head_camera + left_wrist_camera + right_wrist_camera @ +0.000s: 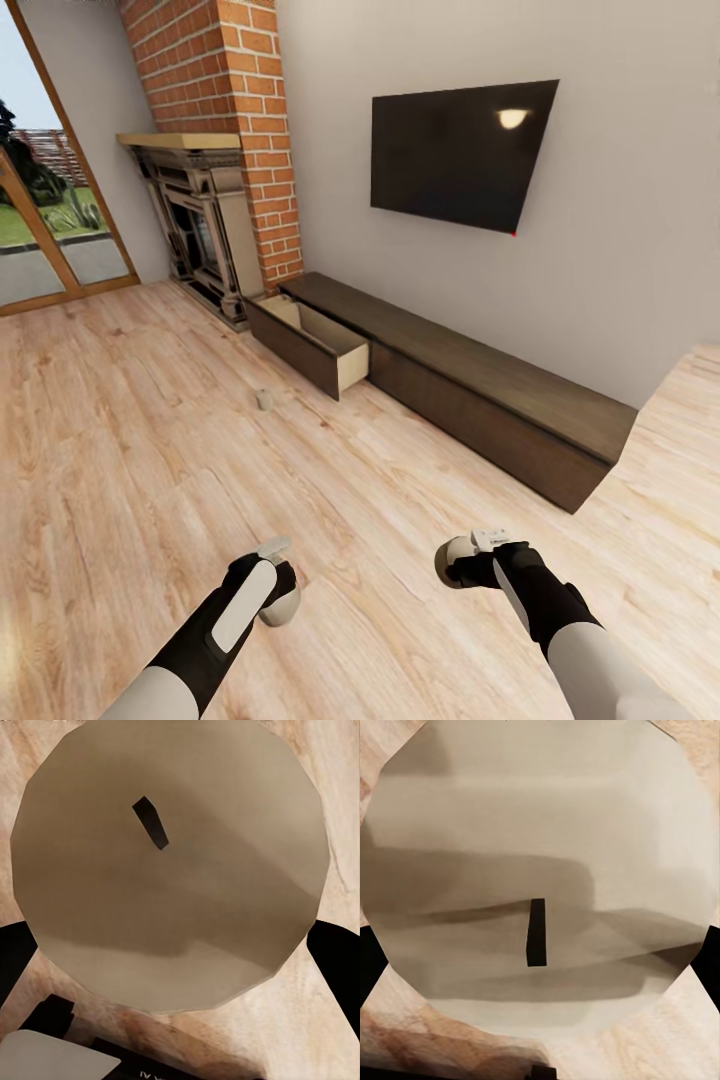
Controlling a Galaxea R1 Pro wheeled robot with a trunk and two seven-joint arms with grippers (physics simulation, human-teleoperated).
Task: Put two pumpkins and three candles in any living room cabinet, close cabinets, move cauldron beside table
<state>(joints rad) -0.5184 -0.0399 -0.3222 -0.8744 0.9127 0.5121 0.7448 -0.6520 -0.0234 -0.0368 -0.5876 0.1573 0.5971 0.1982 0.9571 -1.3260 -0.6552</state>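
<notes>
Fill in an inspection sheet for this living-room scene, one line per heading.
Surface: wood floor, light planks.
Job's things: floor candle stands upright in front of the cabinet; its end drawer is pulled open.
Clutter: nothing seen.
Grippers: left gripper shut on left candle; right gripper shut on right candle.
Cables: nothing seen.
Surroundings: fireplace, brick chimney, wall TV, glass door.

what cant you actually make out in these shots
- Open drawer of the cabinet, head view: its front panel hides most of the inside, so the contents cannot be told.
- Small grey thing on the floor, head view: too small to confirm it is a candle.
- Left wrist view: the candle held up close hides the floor beyond.
- Right wrist view: another candle does likewise.
</notes>
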